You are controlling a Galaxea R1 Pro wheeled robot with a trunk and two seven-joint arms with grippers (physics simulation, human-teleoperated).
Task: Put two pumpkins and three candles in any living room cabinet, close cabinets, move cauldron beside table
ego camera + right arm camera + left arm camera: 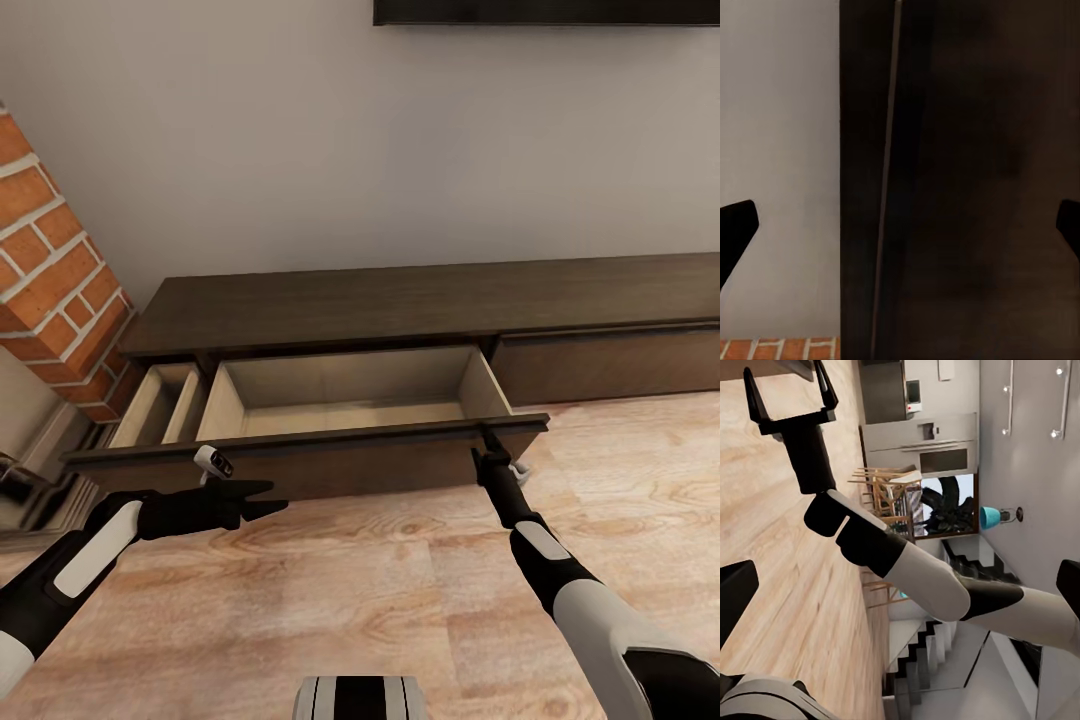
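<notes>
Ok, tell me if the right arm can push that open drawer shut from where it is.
Probably yes. The right gripper is open and already at the front panel of the pulled-out drawer, near its right end, with nothing between them; the floor around is bare.

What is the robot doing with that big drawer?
The robot is in front of the long, low dark brown cabinet by the wall. One wide drawer is pulled out, and what shows of its inside is bare. The right gripper is up at the right end of the drawer's front panel, with its fingers spread open. The left gripper hangs in front of the panel, over the wooden floor, not holding anything. A brick column stands beside the cabinet.
</notes>
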